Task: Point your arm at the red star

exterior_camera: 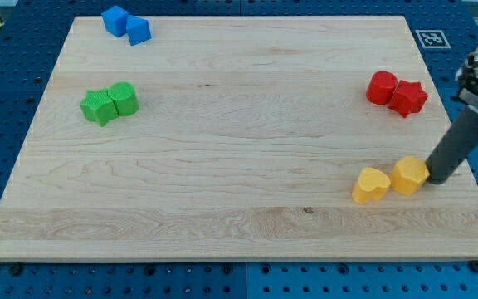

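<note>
The red star [409,98] lies near the view's right edge of the wooden board [222,133], touching a red round block [382,87] on its left. My tip [435,178] rests on the board well below the red star, right beside the right side of a yellow hexagon block [409,175]. A yellow heart block [371,185] sits just left of the hexagon. The rod rises up and to the right out of the view.
Two blue blocks [126,24] lie at the view's top left. A green star [99,106] and a green round block [124,98] sit together at the left. A fiducial marker [431,38] lies off the board at the top right.
</note>
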{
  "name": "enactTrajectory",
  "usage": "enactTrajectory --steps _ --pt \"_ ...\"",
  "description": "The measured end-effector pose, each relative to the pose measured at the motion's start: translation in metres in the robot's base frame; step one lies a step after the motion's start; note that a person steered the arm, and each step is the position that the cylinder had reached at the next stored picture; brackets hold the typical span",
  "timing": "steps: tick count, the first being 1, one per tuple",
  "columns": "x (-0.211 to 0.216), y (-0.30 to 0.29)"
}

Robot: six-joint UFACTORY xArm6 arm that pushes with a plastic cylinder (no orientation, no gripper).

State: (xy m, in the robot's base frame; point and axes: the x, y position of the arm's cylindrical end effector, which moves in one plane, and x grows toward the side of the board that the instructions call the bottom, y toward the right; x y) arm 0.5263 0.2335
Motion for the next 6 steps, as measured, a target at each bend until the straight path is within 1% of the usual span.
enactTrajectory --steps 1,2,3,4,5,6 --pt "0.0 -0.024" --pt "0.0 -0.036" --pt "0.0 -0.008" --pt "-0.016 0.036" --pt "-0.069 0.055" --pt "-0.084 0.055"
